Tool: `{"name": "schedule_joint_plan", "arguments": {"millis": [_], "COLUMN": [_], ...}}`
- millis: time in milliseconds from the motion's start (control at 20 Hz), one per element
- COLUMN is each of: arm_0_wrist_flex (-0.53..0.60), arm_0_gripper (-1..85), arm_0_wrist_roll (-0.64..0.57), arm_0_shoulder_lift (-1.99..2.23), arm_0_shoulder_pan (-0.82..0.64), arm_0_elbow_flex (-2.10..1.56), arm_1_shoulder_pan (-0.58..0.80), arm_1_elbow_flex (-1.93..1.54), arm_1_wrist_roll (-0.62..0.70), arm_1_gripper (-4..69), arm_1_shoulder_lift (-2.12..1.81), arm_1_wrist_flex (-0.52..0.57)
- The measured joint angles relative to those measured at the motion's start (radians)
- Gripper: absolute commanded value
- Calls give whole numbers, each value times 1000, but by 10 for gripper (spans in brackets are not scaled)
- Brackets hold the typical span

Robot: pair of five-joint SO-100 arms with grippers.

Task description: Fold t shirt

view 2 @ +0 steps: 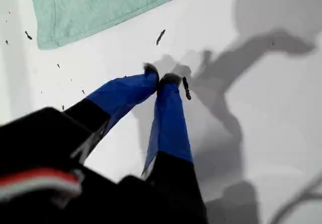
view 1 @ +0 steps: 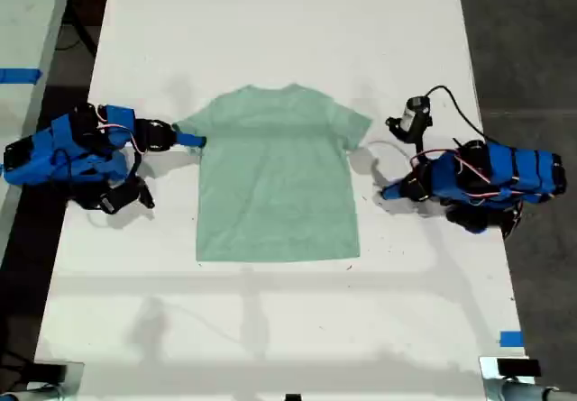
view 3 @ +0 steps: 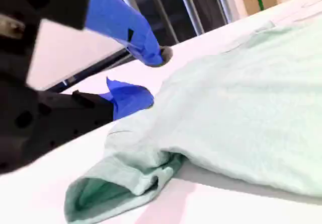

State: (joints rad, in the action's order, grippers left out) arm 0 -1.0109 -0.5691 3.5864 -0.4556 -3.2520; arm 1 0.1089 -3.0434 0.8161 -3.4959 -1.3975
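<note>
Mint-green cloth, the t shirt [view 1: 278,174], lies flat mid-counter [view 1: 270,22], neck toward the far edge in the exterior view. My second gripper [view 3: 151,80], at the exterior view's left, sits at the sleeve [view 3: 118,183] with its jaws spread apart, one blue finger [view 3: 128,30] raised, the other low against the cloth edge; nothing grasped. My first gripper [view 2: 160,78], at the exterior view's right, rests clenched, tips together on bare counter, near the shirt's hem corner [view 2: 50,35] but apart from it.
</note>
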Motion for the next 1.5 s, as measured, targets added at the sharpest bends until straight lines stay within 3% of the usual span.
{"name": "schedule_joint_plan", "arguments": {"millis": [100,150,250,300,450,600,650,750,800,950,1100,1250,1500], "arm_0_wrist_flex": [35,44,46,61,80,97,97,92,92,98,98,98,98], "arm_0_gripper": [-3,-3,-4,-4,-4,-4,-4,-4,-4,-4,-4,-4,-4], "arm_0_wrist_roll": [44,167,459,531,511,342,298,262,259,259,259,259,259], "arm_0_shoulder_lift": [2,2,2,3,5,5,5,6,6,6,6,6,6], "arm_0_shoulder_pan": [41,120,87,84,18,-150,-176,-227,-227,-189,-164,-166,-166], "arm_0_elbow_flex": [0,0,0,0,0,5,5,5,5,5,5,5,5], "arm_1_shoulder_pan": [46,115,80,87,92,121,158,278,344,502,707,758,759], "arm_1_elbow_flex": [-8,-8,-8,-8,-8,21,95,336,460,629,627,634,804], "arm_1_wrist_roll": [-35,-173,-495,-612,-695,-626,-574,-471,-420,-259,-192,-175,-167], "arm_1_gripper": [19,19,19,19,16,15,46,221,242,215,211,208,213], "arm_1_shoulder_lift": [2,0,2,2,2,5,64,265,410,796,1025,1282,1661], "arm_1_wrist_flex": [26,37,43,44,48,48,32,20,28,144,321,534,680]}}
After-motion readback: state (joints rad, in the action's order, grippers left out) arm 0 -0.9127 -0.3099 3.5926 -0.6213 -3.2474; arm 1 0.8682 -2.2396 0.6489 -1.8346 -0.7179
